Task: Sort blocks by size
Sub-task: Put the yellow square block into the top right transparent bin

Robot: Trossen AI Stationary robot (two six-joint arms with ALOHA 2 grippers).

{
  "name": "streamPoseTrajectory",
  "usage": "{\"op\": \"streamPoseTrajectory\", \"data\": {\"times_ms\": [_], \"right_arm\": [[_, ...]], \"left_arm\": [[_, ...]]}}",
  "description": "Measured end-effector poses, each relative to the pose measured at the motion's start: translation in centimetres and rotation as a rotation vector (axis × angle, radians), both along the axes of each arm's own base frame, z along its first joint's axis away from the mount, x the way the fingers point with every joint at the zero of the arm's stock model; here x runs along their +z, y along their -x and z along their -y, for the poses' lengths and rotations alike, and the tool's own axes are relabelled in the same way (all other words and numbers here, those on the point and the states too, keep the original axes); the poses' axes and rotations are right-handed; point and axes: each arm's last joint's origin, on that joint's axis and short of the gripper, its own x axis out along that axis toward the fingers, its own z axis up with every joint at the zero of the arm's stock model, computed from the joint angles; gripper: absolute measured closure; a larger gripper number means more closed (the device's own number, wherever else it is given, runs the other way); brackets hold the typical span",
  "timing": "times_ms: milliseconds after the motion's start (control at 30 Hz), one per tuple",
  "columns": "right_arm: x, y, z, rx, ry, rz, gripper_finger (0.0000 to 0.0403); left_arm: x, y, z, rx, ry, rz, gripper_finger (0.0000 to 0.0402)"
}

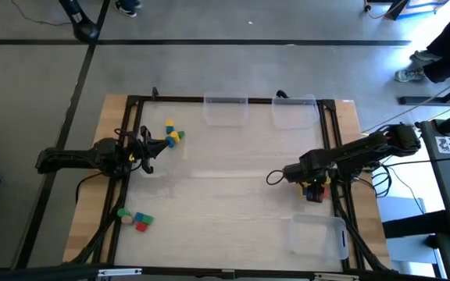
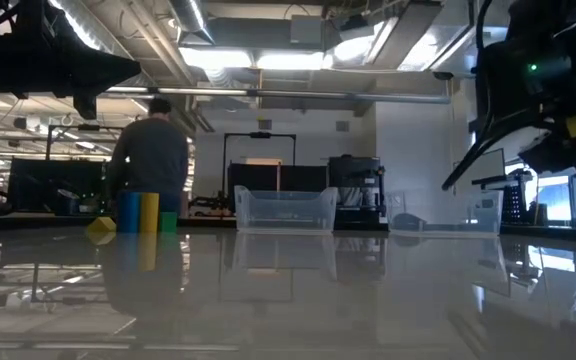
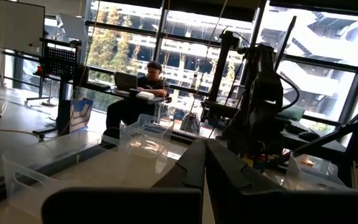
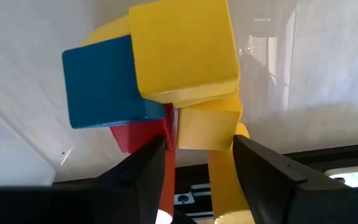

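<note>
Two dark fingers of the left gripper point(image 3: 205, 163) meet, closed, above a glossy table point(image 3: 104, 168). Clear plastic bins point(image 3: 143, 132) sit beyond, with the other dark arm point(image 3: 260, 93) nearby. A seated person point(image 3: 138, 93) has large windows point(image 3: 185, 50) behind them.

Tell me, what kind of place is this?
Probably a robotics lab or workshop: exposed ceiling ducts overhead, a person working at a desk by big windows, and equipment racks behind the table.
</note>
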Motion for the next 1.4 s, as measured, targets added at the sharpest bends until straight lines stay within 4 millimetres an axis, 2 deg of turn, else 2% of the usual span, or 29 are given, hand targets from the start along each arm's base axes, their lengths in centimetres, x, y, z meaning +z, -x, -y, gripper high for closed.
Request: {"op": "streamPoseTrajectory", "data": {"times_ms": [200, 700, 1033, 1267, 1400], "right_arm": [[0.4, -1.1, 0.1, 0.022, 0.086, 0.077, 0.0215], [0.5, -1.0, 0.2, 0.051, 0.1, 0.071, 0.0215], [0.2, -2.8, 0.0, 0.124, 0.081, 0.262, 0.0215], [-0.4, -2.6, 0.1, 0.118, 0.105, 0.279, 0.0217], [-0.7, -2.4, 0.1, 0.071, 0.11, 0.265, 0.0234]], "left_arm": [[0.0, 0.0, 0.0, 0.001, -0.005, -0.003, 0.0402], [-0.3, 0.0, 0.0, 0.0, 0.008, -0.025, 0.0402], [-0.3, 0.0, 0.0, -0.001, 0.01, -0.026, 0.0402], [-0.3, -0.1, 0.0, -0.001, 0.01, -0.029, 0.0402], [-0.5, -0.1, 0.0, -0.005, 0.031, -0.038, 0.0402]]}}
